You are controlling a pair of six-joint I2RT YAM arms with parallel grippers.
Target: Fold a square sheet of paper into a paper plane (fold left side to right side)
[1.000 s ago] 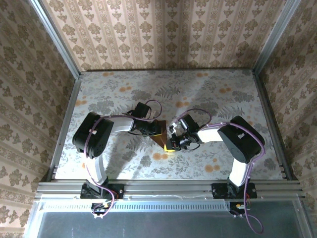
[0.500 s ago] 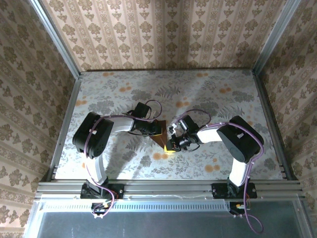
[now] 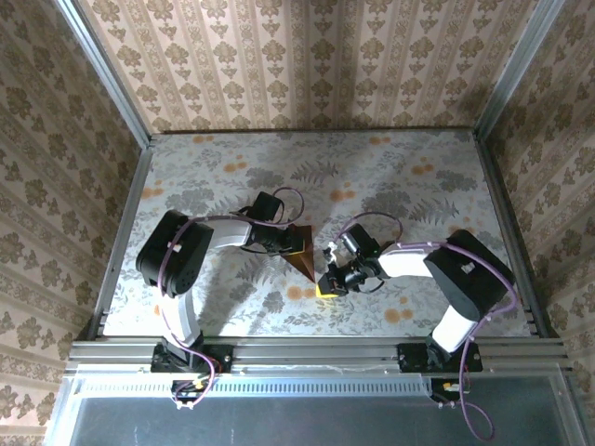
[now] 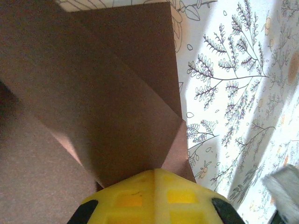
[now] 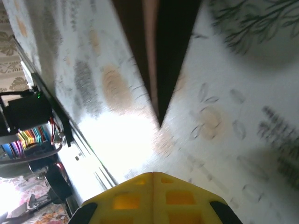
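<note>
We see the left gripper point(image 3: 291, 243) with its yellow fingertips point(image 4: 126, 200) drawn together, no gap between them, their front edge touching the folded paper plane point(image 3: 304, 260); whether a layer is pinched we cannot tell. The plane lies on the fern-printed table point(image 3: 418, 204), near its middle, with its pointed tip toward the arm bases. The right gripper point(image 3: 325, 286) is likewise fully closed, holds nothing, and sits just beside that tip, apart from the paper.
</note>
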